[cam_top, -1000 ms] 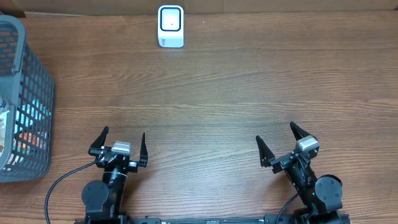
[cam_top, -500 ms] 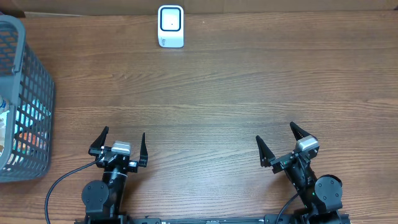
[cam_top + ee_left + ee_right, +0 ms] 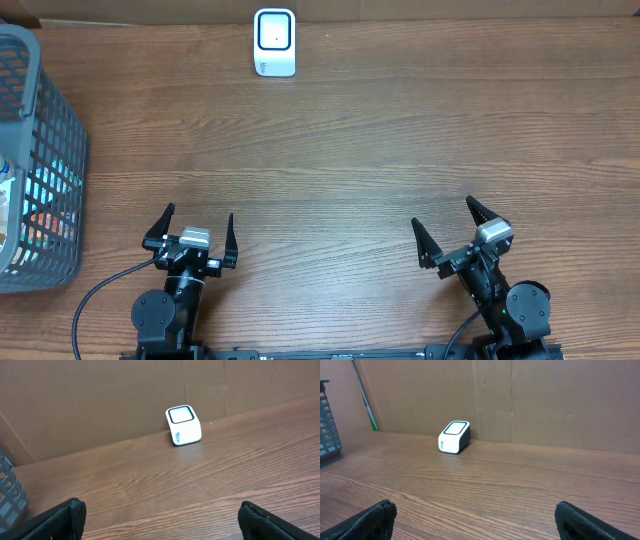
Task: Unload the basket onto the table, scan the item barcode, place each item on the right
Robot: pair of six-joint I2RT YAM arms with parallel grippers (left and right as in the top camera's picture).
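overhead, we find the basket [image 3: 60, 130] at far left holding the items [image 3: 12, 200], none picked out yet. our left tool [image 3: 199, 214] gapes empty, the scanner [image 3: 274, 42] stands far across the table [image 3: 360, 130], and our right tool [image 3: 442, 211] gapes empty too. next we judge a reach into the basket.

The grey basket [image 3: 62, 150] is cut off by the left edge of the overhead view. The items [image 3: 40, 210] inside it are seen partly through the open top, partly through the mesh, and cannot be identified. The print on the white scanner [image 3: 183, 426] is too small to be read.
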